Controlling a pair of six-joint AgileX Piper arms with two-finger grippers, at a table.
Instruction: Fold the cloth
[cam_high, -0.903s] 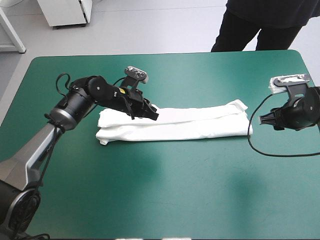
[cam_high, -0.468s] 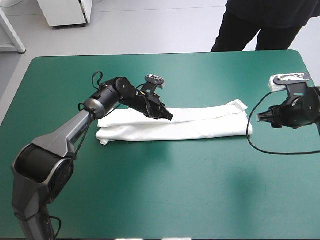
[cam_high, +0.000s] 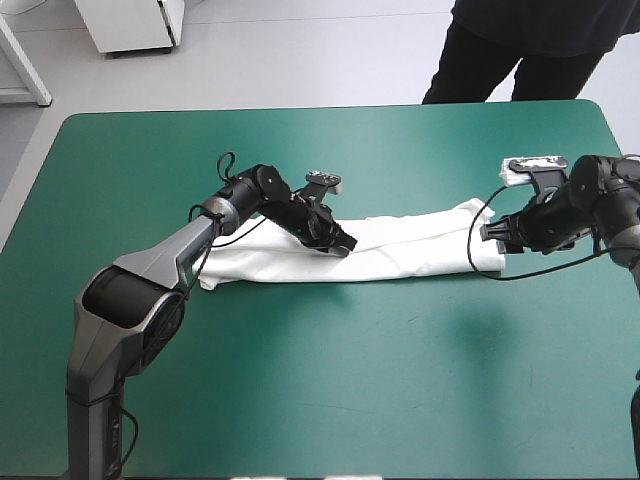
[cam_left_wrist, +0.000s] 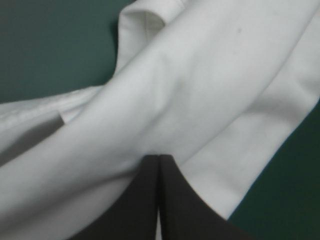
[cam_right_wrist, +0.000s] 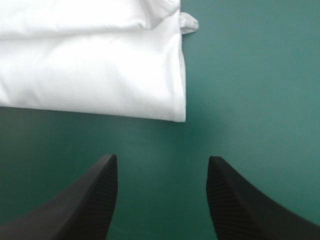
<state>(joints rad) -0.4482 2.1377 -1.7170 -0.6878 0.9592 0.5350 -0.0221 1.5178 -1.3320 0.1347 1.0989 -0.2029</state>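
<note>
Black against white, the left jaws are seen pressed together into one pointed arch, with only a thin pale sliver left in the seam between them. A layer of the T-shirt (cam_left_wrist: 200, 90) is judged to be pinched there, since a thick band of cloth runs away from their tip and a shadowed gap shows under it to one side. Ahead of these jaws the band is laid across a flatter layer, and beyond that layer's edge the teal-green desk (cam_left_wrist: 50, 45) is exposed. From above, the same jaws are found on the long folded strip close to its middle, with one part of the strip behind them and the rest stretched ahead toward the other arm. The right jaws are held partly open with nothing between them, low over bare desk. The strip's squared end lies ahead of them, near but not touching, and a small tab of cloth sticks out at its farther corner. The step in hand is judged to be the crosswise fold: the shirt is already narrowed into a strip, and its middle appears pinched by the left jaws for that purpose. The next move would call for the pinched layer to be laid down along the strip with edges matched, while the right jaws would need to be brought forward and closed on the end ahead of them, low enough that every layer is caught.
</note>
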